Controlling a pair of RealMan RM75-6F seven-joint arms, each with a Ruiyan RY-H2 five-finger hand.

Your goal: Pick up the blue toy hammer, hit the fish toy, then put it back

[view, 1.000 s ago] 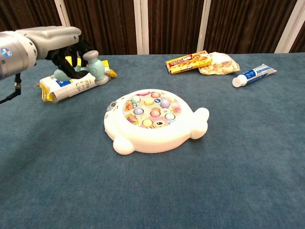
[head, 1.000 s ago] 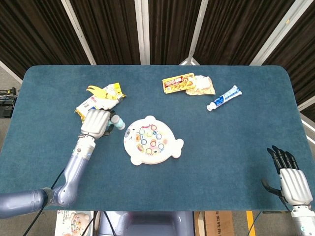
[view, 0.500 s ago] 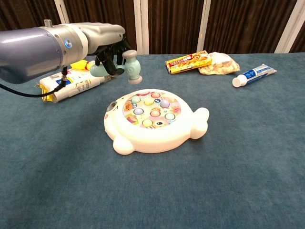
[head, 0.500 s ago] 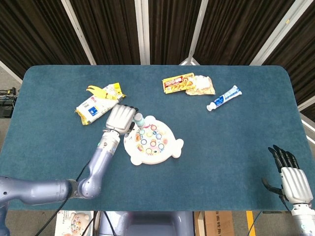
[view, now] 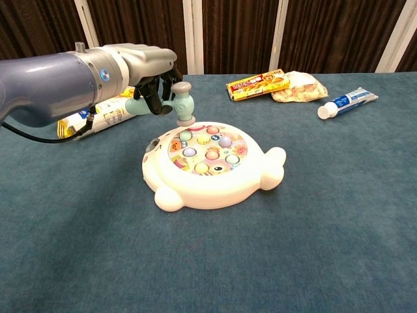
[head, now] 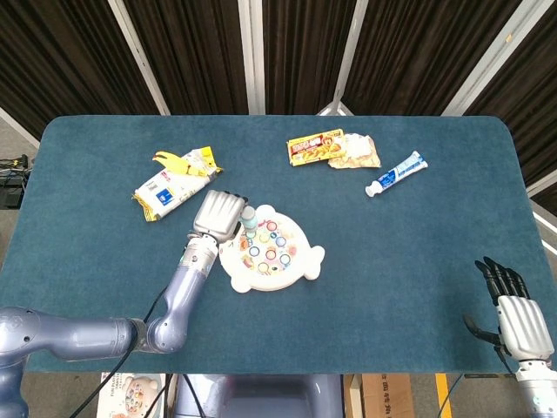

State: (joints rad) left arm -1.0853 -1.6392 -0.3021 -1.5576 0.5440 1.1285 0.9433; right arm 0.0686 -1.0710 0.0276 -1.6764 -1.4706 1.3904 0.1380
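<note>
Chest view: our left hand (view: pixel 151 83) grips the blue toy hammer (view: pixel 171 104) by its handle, fingers wrapped round it. The handle runs roughly level, left to right; the head (view: pixel 184 103) stands upright, lower face pointing down — just above the rear-left rim of the fish toy (view: pixel 212 165). We judge the strike to be a short drop. Our right hand (head: pixel 519 322) rests well apart at the table's (head: pixel 418 261) near corner, fingers extended, holding nothing.

Hammer (view: pixel 176 103) handle partly hidden inside left hand (view: pixel 151 81) fingers (view: pixel 155 98); right hand (head: pixel 519 324) partly cropped.
</note>
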